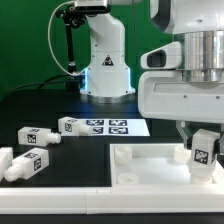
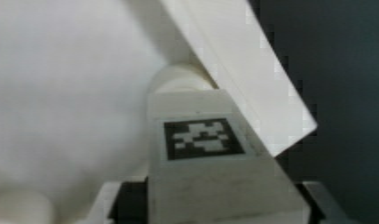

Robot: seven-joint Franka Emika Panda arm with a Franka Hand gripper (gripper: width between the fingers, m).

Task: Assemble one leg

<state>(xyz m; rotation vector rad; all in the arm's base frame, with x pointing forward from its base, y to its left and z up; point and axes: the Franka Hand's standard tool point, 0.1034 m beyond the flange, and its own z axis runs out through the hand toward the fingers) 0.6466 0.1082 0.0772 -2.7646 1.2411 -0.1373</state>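
Franka arm at work: the tool (image 1: 201, 136) pinches 1 leg (image 1: 204, 154) between its 2 fingers, holding it roughly upright over the 1 white panel (image 1: 150, 172), at the panel's corner on the exterior view's right. Whether leg and panel touch cannot be told. In the wrist view, 1 tag (image 2: 204, 137) on the held leg faces the camera, close beside the panel's raised rim (image 2: 239, 60). 3 more legs (image 1: 35, 138) (image 1: 72, 125) (image 1: 20, 165) lie on the dark surface (image 1: 90, 160), well apart from the panel toward the exterior view's left. 1 marker board (image 1: 112, 127) lies behind the panel.
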